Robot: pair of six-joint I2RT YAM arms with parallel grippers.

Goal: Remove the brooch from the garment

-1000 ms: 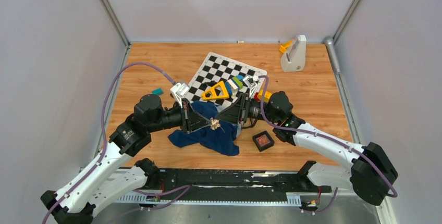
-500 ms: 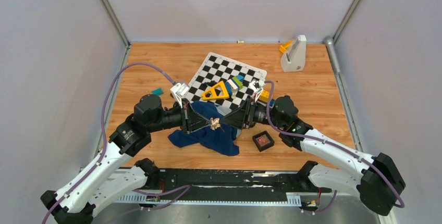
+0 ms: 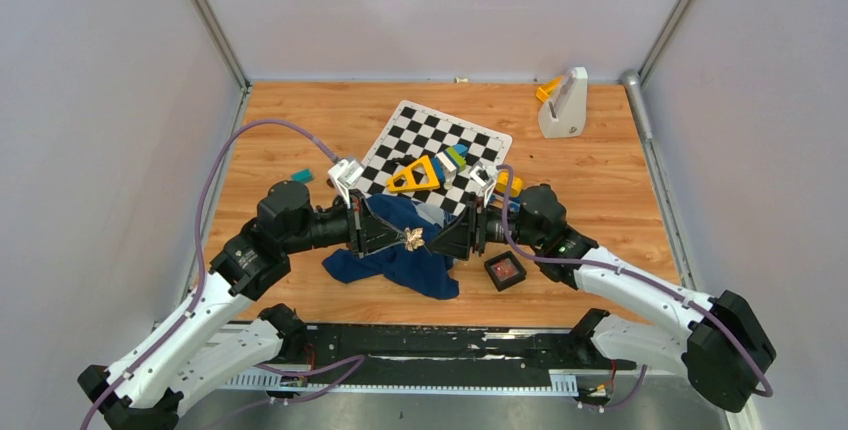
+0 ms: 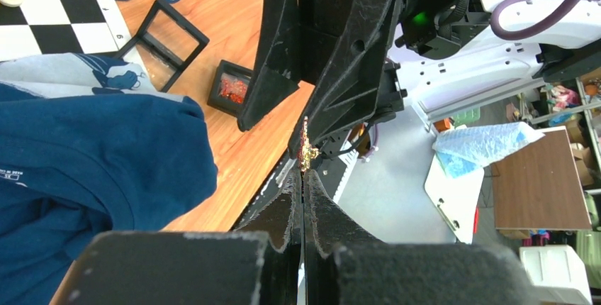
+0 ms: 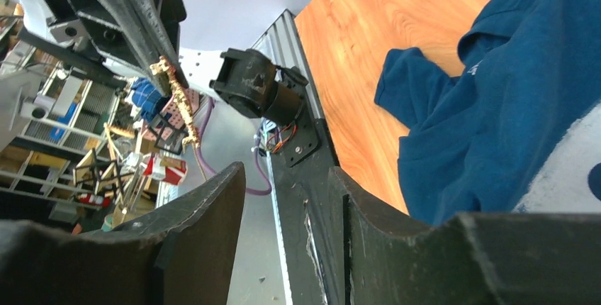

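Note:
My left gripper (image 3: 404, 238) is shut on the brooch (image 3: 411, 239), a tiny gold and red pin that sticks out past its fingertips (image 4: 303, 177). In both wrist views the brooch (image 4: 306, 145) (image 5: 177, 96) hangs in the air, apart from the cloth. The garment (image 3: 400, 265), a dark blue shirt with a pale print (image 4: 92, 149), lies crumpled on the table under both grippers (image 5: 510, 92). My right gripper (image 3: 440, 241) faces the left one from the right. It is open (image 5: 287, 170), nothing sits between its fingers, and the brooch is just beyond its tips.
A checkered mat (image 3: 430, 140) lies behind the shirt with a yellow triangle block (image 3: 415, 175) and small toys on it. A small black box with red contents (image 3: 505, 270) sits right of the shirt. A white stand (image 3: 563, 105) is at the back right, a teal block (image 3: 301, 175) at the left.
My right gripper has opened and drawn back a little to the right, away from the brooch. My left gripper has stayed in place, shut on the brooch.

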